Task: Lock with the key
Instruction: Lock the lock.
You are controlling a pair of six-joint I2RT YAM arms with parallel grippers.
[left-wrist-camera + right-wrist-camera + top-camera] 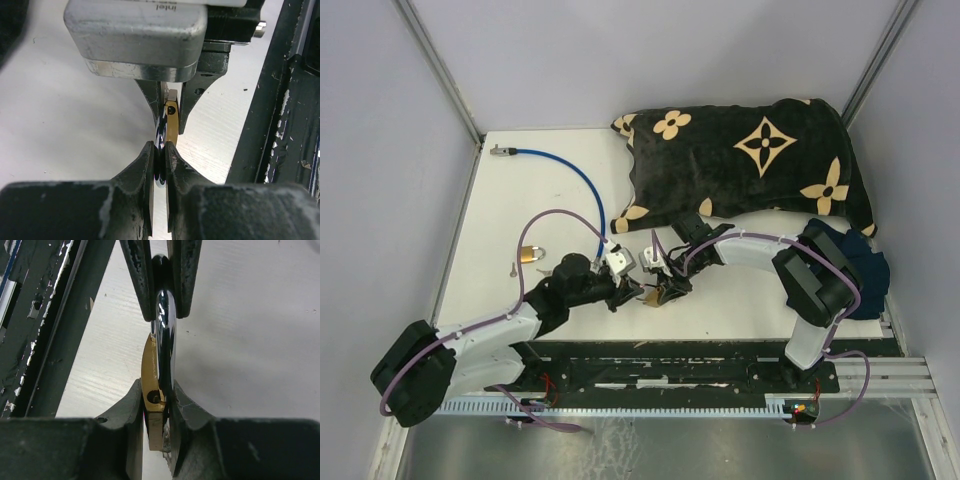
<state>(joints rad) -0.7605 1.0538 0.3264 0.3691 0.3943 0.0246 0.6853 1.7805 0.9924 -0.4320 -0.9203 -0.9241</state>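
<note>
Edgewise, the slim brass padlock (150, 382) carries a gleaming chrome shackle (164, 330).

Mid-table near the front edge: brass padlock with chrome shackle (151, 371) between both grippers, left gripper (160, 152) clamping its shackle from the left, right gripper (156, 392) clamping its body from the right. Second small brass padlock (530, 254) lies left of them on the white table (740, 300). Blue cable (582, 180) behind, far left. Black flower-patterned cushion (740, 165) far right.
</note>
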